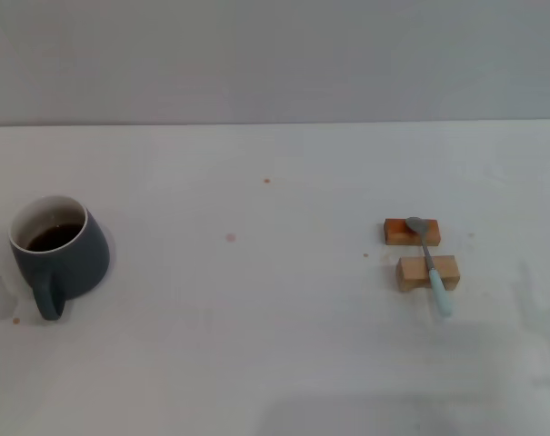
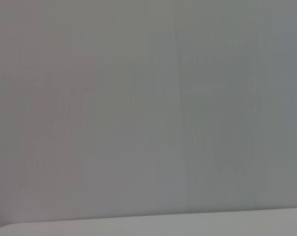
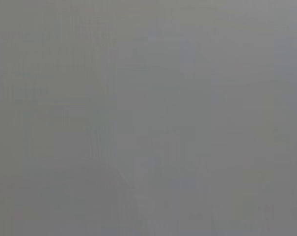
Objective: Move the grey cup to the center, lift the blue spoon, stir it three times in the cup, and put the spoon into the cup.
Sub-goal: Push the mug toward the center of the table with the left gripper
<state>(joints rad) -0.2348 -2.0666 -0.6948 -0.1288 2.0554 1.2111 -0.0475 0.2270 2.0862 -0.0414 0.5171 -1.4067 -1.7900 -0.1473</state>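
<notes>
The grey cup (image 1: 60, 256) stands upright at the left of the white table in the head view, its loop handle toward the front, with dark brown liquid inside. The blue spoon (image 1: 428, 262) lies at the right across two wooden blocks, its metal bowl on the far block (image 1: 400, 232) and its pale blue handle past the near block (image 1: 415, 272) toward the front. Only a dark tip of the left gripper shows, at the edge of the head and left wrist views. The right wrist view shows only plain grey surface.
The white table (image 1: 256, 300) runs back to a grey wall. A few small brown specks (image 1: 266, 181) mark the table near the middle and beside the cup. A thin strip of table edge (image 2: 148, 223) shows in the left wrist view.
</notes>
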